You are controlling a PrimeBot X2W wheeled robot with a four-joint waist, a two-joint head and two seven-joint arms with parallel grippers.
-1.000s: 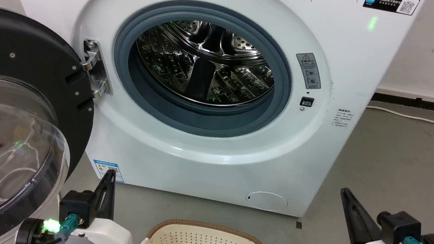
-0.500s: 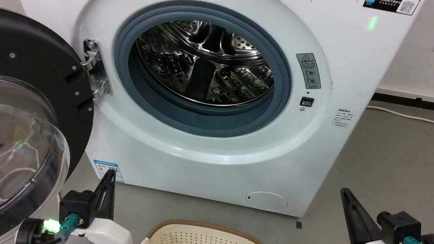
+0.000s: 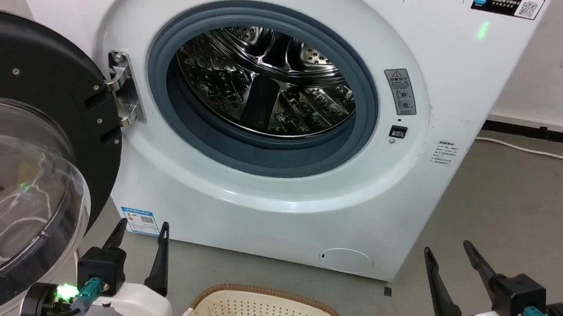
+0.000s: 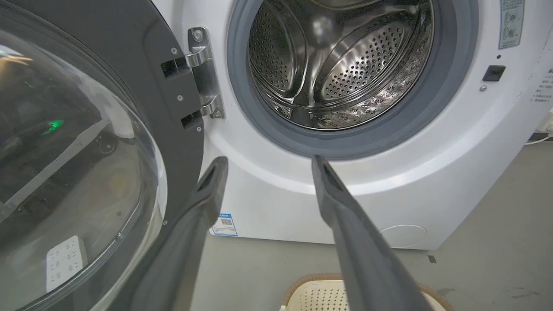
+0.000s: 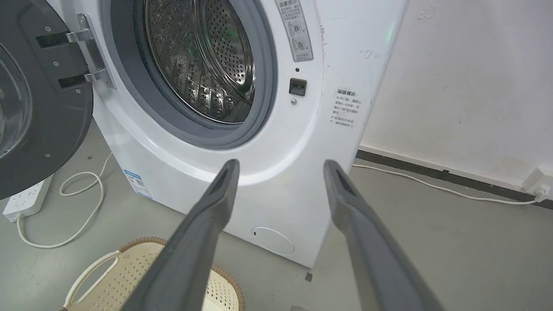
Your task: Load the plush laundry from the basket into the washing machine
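Note:
The white washing machine stands before me, its black-rimmed clear door swung wide to the left. The steel drum inside the grey seal holds nothing that I can see. At the bottom of the head view lies the cream basket with its brown rim; its inside is cut off, so the plush laundry is out of view. My left gripper is open, left of the basket. On the other side my right gripper is open too. Both hold nothing.
Grey concrete floor surrounds the machine. A white power strip with a looped cable lies on the floor under the open door. Another white cable runs along the black skirting at the right wall.
Both grippers were shut in the earlier frames and have now opened. Arms, basket and machine stay where they were.

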